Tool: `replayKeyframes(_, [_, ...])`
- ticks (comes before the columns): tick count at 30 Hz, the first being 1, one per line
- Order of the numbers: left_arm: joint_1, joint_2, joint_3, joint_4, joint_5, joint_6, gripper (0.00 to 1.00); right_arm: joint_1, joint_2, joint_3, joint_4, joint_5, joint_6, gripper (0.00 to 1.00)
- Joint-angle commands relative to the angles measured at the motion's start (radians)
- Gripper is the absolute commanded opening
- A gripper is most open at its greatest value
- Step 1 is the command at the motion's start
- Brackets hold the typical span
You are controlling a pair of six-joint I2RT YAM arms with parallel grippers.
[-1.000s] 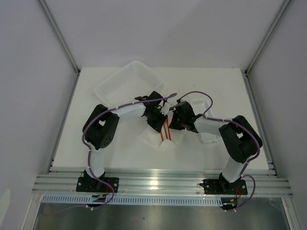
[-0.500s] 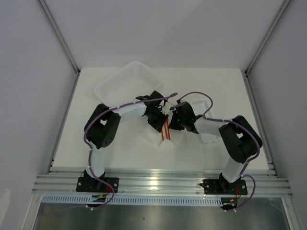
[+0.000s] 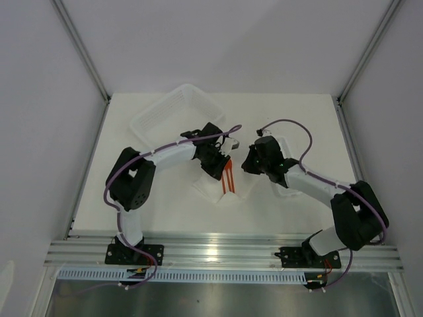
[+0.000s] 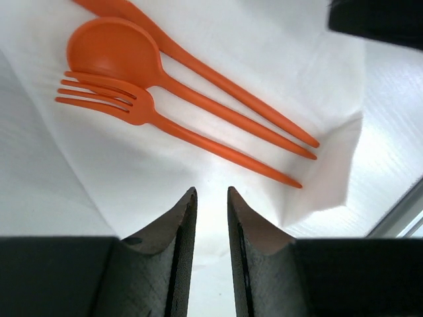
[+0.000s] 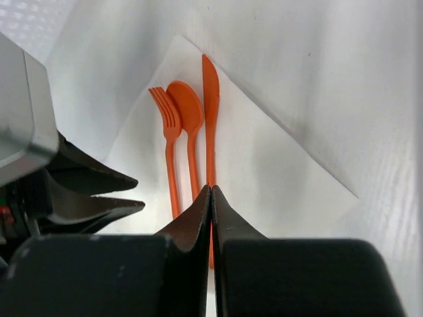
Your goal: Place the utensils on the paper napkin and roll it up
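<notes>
Three orange-red utensils (image 3: 228, 179), a fork (image 4: 132, 109), a spoon (image 4: 115, 56) and a knife (image 4: 198, 59), lie side by side on the white paper napkin (image 3: 213, 190). The napkin's edge is creased upward on the right of the left wrist view (image 4: 344, 165). My left gripper (image 3: 220, 160) hovers low over the napkin (image 4: 264, 53) beside the fork's handle, its jaws a narrow gap apart and empty (image 4: 211, 191). My right gripper (image 3: 248, 163) is shut and empty (image 5: 211, 188), raised to the right of the knife.
A large white mesh basket (image 3: 173, 113) stands at the back left of the table. A narrow white plastic tray (image 3: 285, 190) lies under my right forearm. Metal rails run along the near edge.
My right arm has swung its elbow out to the right and its gripper has drawn back a little from the utensils. The left gripper has stayed over the napkin.
</notes>
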Motion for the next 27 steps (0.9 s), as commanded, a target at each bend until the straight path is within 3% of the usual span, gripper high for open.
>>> replayKeyframes(1, [0.004,-0.103,-0.01,0.011,0.01,0.018,0.29,-0.003,-0.123,-0.063,-0.047,0.033,-0.037,0.0])
replayKeyframes(5, [0.006,-0.141,-0.014,-0.004,0.048,0.026,0.29,0.028,-0.296,-0.192,-0.012,-0.086,-0.043,0.0])
replayKeyframes(10, [0.004,-0.192,-0.05,-0.023,0.145,0.077,0.29,0.132,-0.361,-0.313,0.162,-0.267,-0.01,0.0])
replayKeyframes(18, [0.004,-0.229,-0.129,-0.029,0.204,0.113,0.29,0.181,-0.268,-0.394,0.345,-0.389,0.027,0.0])
replayKeyframes(27, [0.004,-0.214,-0.125,-0.03,0.185,0.121,0.29,0.152,-0.124,-0.347,0.397,-0.338,0.024,0.0])
